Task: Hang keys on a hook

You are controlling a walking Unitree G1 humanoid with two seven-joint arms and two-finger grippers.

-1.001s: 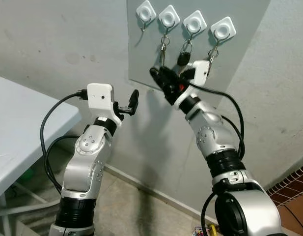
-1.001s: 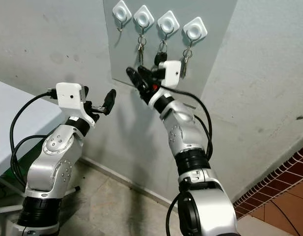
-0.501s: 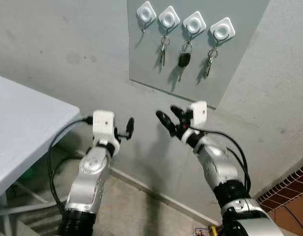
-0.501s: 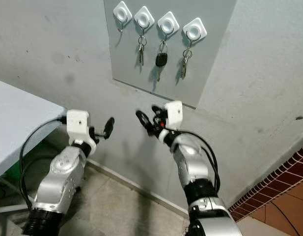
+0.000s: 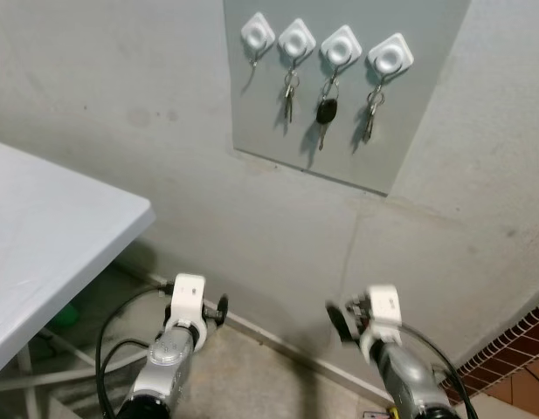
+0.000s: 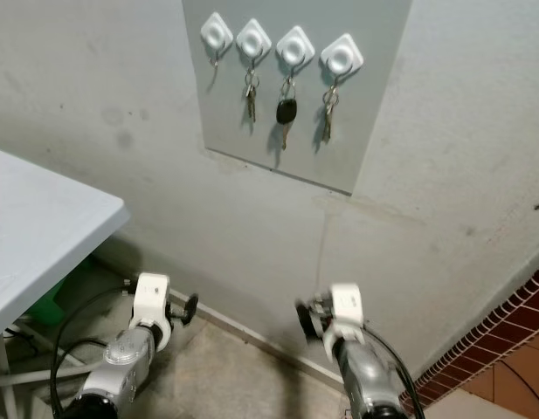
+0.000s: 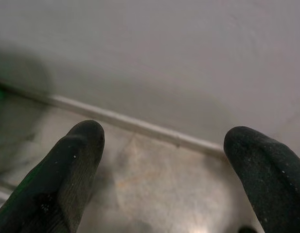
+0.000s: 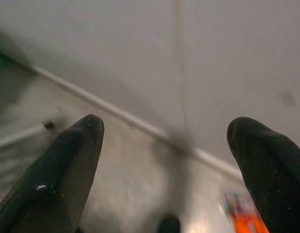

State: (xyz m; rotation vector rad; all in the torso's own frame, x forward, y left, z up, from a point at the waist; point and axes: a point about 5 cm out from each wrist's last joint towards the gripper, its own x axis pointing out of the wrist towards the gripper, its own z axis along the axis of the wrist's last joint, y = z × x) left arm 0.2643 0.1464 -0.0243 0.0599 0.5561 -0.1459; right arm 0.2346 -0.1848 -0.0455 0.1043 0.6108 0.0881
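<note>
1. Since the earlier frames, both our arms have dropped from the key board down toward the floor; the right gripper point(image 5: 339, 321), which was up at the hooks, now sits low by the skirting, and the left gripper point(image 5: 220, 307) has sunk with it.
2. The keys point(image 5: 323, 114), a black-headed car key on a ring, hang from the third hook point(image 5: 341, 46) from our left, long axis vertical, blade pointing down.
3. Two more key sets point(image 5: 288, 94) hang straight down from the second and fourth hooks; the first hook point(image 5: 257, 33) carries nothing.
4. All four hooks sit in a row on a grey board point(image 5: 426, 96) on the wall.
5. Both wrist views show the black fingers point(image 7: 72, 165) spread wide, holding nothing, aimed at the wall base.
6. A white table point(image 5: 42, 227) stands at our left.
</note>
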